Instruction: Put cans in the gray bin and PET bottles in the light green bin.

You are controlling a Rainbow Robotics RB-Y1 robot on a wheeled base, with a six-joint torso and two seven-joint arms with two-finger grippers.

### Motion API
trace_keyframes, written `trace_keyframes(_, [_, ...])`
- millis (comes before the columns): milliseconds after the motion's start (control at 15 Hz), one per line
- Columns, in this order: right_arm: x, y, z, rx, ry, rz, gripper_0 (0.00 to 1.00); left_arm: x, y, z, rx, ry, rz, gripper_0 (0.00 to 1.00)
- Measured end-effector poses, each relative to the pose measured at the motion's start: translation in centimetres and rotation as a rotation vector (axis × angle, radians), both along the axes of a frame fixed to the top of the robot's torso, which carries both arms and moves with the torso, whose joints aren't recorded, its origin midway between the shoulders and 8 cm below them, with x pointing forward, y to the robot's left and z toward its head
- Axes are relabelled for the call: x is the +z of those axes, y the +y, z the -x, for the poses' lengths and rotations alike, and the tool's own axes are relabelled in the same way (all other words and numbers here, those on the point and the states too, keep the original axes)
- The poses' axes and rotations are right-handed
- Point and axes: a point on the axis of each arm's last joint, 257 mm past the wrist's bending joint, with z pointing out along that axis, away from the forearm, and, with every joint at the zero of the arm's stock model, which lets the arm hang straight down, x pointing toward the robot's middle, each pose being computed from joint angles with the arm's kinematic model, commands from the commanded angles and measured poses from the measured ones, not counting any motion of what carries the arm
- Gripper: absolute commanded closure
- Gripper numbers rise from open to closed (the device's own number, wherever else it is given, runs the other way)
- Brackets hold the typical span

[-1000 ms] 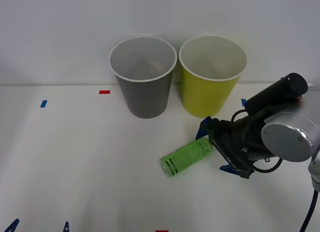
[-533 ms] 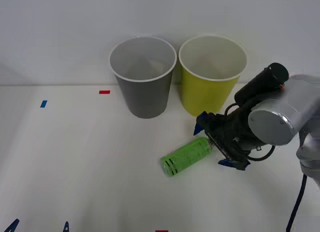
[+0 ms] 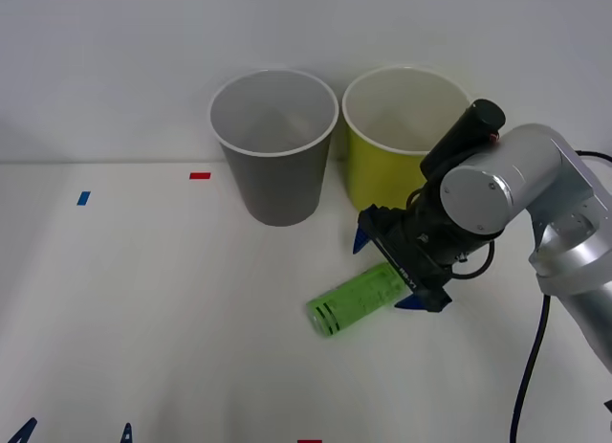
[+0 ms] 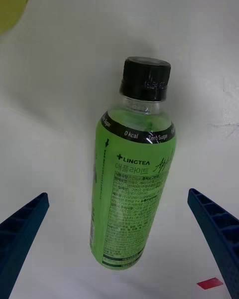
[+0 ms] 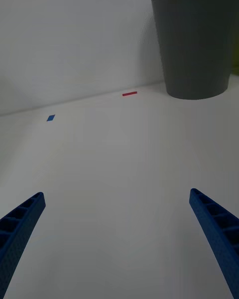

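Observation:
The PET bottle (image 3: 354, 301) lies on its side on the white table, in front of the two bins; it has a bright green label and a black cap (image 4: 146, 78). The gray bin (image 3: 275, 166) stands upright at the back, with the light green bin (image 3: 394, 175) right beside it. My right gripper (image 3: 390, 273) hangs open over the bottle's cap end, one blue finger on each side, touching nothing. In the right wrist view the bottle (image 4: 132, 189) lies between the spread fingers (image 4: 214, 229). My left gripper (image 3: 75, 431) waits open at the near left edge of the table.
Small red tape marks (image 3: 199, 175) and blue tape marks (image 3: 83, 198) lie on the table. The left wrist view shows bare table leading to the gray bin (image 5: 196, 45). A white wall stands just behind the bins.
My right gripper has moved left and come over the bottle's cap end, still open. The bottle and the bins have not moved.

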Motion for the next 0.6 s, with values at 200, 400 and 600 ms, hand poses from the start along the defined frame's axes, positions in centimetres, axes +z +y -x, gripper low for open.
trace_keyframes(200, [-0.9,-0.4,-0.3,-0.026,0.007,0.004,0.03,0.0,0.0,0.0,0.000,0.000,0.000,0.00])
trace_keyframes(400, [-2.2,-0.4,-0.5,-0.056,-0.008,-0.016,0.03,0.0,0.0,0.0,0.000,0.000,0.000,0.00])
trace_keyframes(600, [-3.0,-0.3,-0.2,-0.059,-0.005,-0.016,0.03,0.0,0.0,0.0,0.000,0.000,0.000,0.00])
